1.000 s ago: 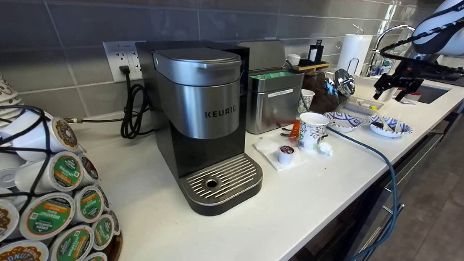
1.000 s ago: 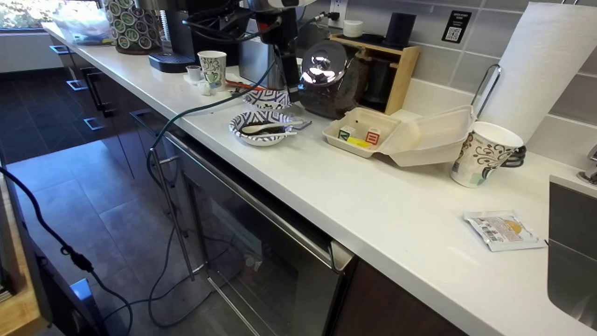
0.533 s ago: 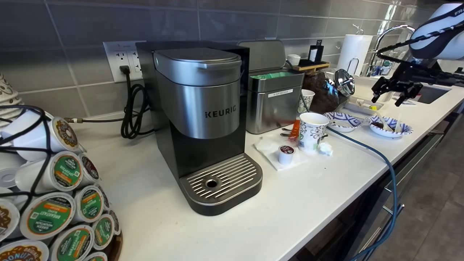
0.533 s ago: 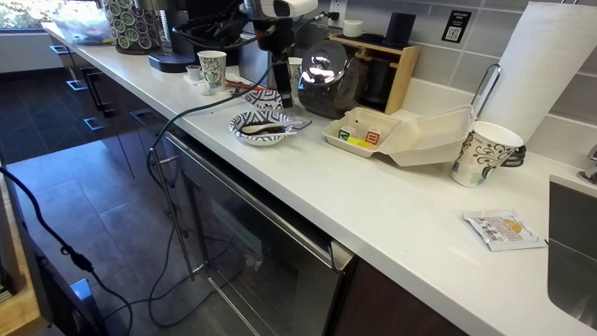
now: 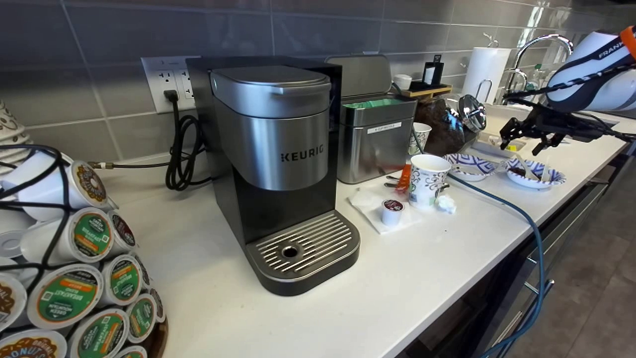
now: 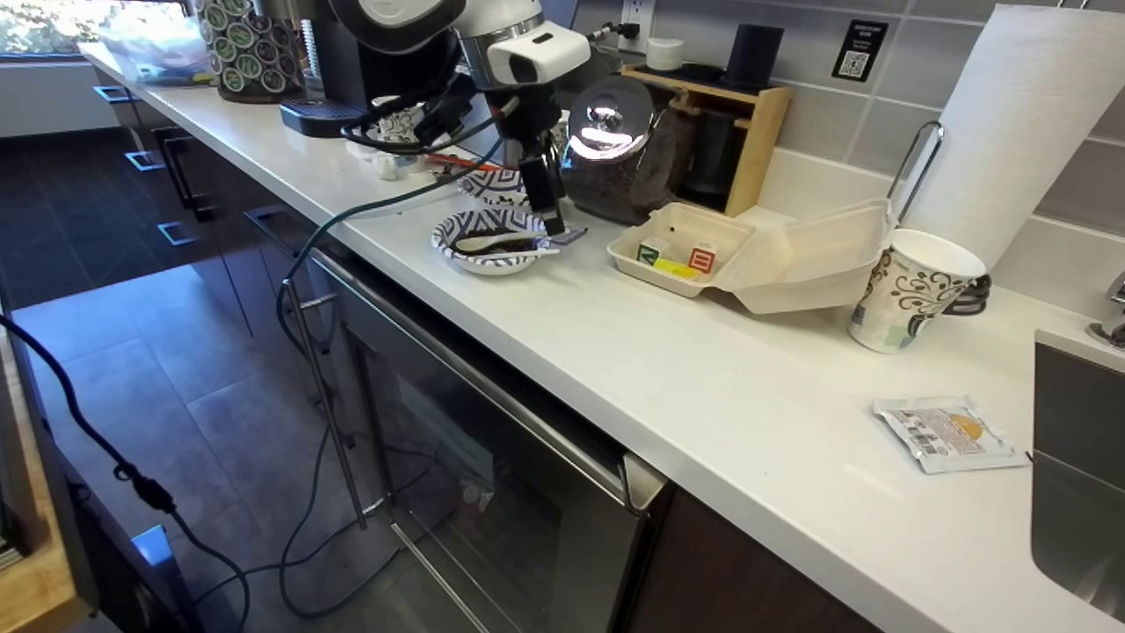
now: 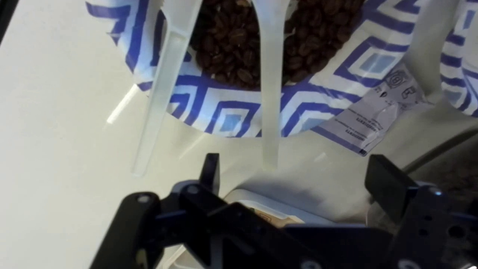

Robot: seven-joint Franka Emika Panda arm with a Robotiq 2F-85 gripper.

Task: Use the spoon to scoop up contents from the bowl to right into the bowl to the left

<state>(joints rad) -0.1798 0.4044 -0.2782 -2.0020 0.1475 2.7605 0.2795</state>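
Along a white countertop (image 6: 703, 378), green contents (image 5: 375, 103) were shown in a silver rectangular metal bin (image 5: 372, 149) with a raised lid (image 5: 360, 74), and dark brown contents (image 5: 438, 125) were held in a clear jar (image 6: 615, 189) with a shiny metal lid (image 6: 602, 127). The black two-fingered gripper (image 7: 295, 163) was suspended above the countertop, its fingers spread wide apart. Two small white blocks (image 6: 703, 256) and a yellow piece (image 6: 675, 267) were contained in an opened beige clamshell box (image 6: 813, 272). A white paper bowl (image 7: 229, 121) with a blue geometric pattern was set just beside a matching patterned bowl (image 7: 453, 78). In the former were laid a white plastic spoon (image 7: 271, 86) and a second white plastic utensil (image 7: 159, 93); the spoon's handle end was seen between the spread fingers in the wrist view, clear of both. Dark brown coffee beans (image 7: 231, 45) were gathered in that bowl, beneath them.
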